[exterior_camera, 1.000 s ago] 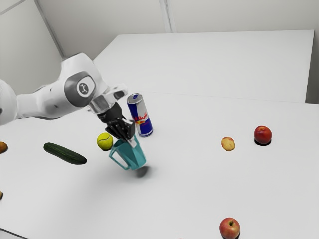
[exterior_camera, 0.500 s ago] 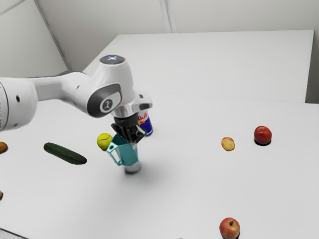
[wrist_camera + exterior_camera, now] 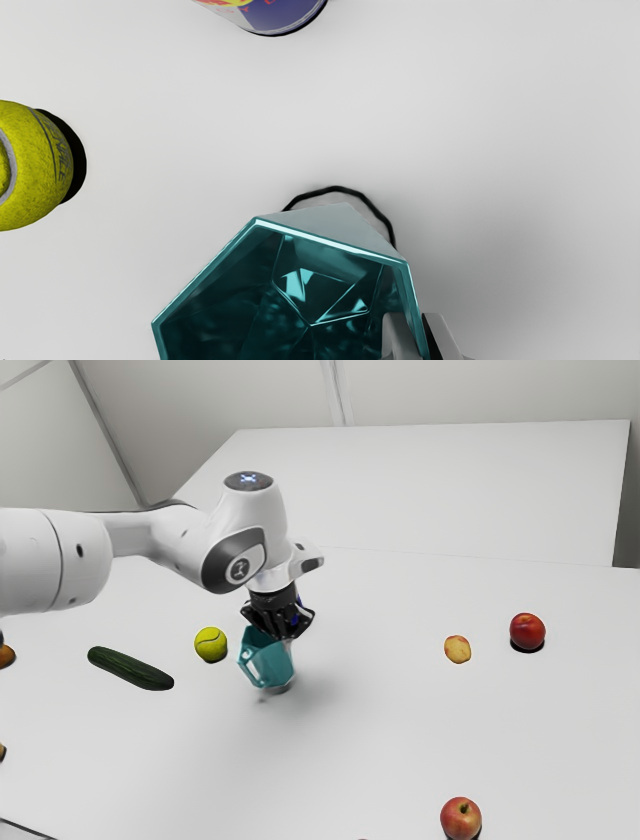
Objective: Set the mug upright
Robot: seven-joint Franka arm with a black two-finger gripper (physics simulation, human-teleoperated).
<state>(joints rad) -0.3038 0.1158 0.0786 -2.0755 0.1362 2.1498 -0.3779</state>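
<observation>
In the exterior view my gripper (image 3: 281, 632) points down over the rim of the teal mug (image 3: 268, 663). The mug is tilted a little, its handle toward the exterior view's left, its base close to the table. In the wrist view the open mouth of the mug (image 3: 280, 300) faces the camera. One finger of my gripper (image 3: 422, 335) is inside the mug and the other outside, pinching the wall at the rim between them. Part of a dark outline on the table shows behind the mug.
A yellow tennis ball (image 3: 211, 644) lies beside the mug, with a cucumber (image 3: 130, 668) farther to the exterior view's left. A Red Bull can (image 3: 280, 15) stands behind the gripper. A potato (image 3: 457, 649) and two apples (image 3: 527, 631) lie toward the exterior view's right.
My hand has swung from slanted to pointing down and shifted toward the exterior view's right. The mug has moved with it, and its tilt has changed.
</observation>
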